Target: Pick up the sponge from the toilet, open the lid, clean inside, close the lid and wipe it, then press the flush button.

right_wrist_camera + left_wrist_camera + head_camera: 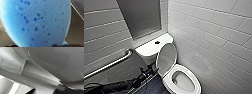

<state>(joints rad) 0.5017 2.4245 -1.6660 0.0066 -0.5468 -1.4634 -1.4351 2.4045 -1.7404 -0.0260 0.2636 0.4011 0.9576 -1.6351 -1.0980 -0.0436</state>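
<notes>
The white toilet (194, 75) stands in the corner with its lid (166, 58) raised against the tank (146, 50), so the oval bowl is uncovered. A small dark flush button (157, 42) sits in the middle of the tank top. My left arm reaches in from the lower left, and my left gripper (149, 71) is open just beside the lid's left edge. The left wrist view looks closely at the lid's glossy white surface (56, 62). My right gripper is shut on the bright blue sponge (36, 22), which looms large in the right wrist view.
A metal grab bar (111, 63) runs along the left tiled wall. A white tiled wall (214, 45) stands close on the toilet's right. A grey panel (140, 16) is above the tank. The floor (151, 87) beside the bowl is dark.
</notes>
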